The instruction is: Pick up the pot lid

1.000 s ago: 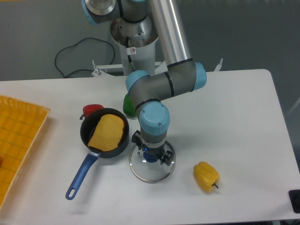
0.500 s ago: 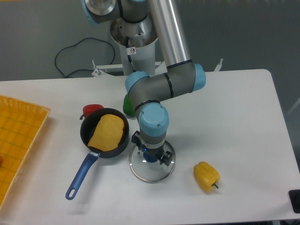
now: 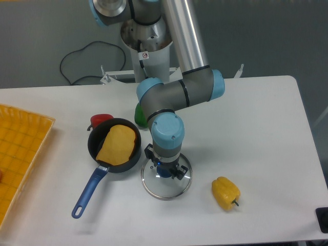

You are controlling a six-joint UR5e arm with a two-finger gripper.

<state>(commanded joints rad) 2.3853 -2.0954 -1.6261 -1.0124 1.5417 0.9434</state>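
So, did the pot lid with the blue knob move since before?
No, the glass pot lid hasn't shifted any way I can see. It sits in the same spot beside the black frying pan.

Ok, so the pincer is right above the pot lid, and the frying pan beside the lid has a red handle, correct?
Not quite: the camera view shows the frying pan's handle is blue, not red. The pincer is above the pot lid, with the pan beside it.
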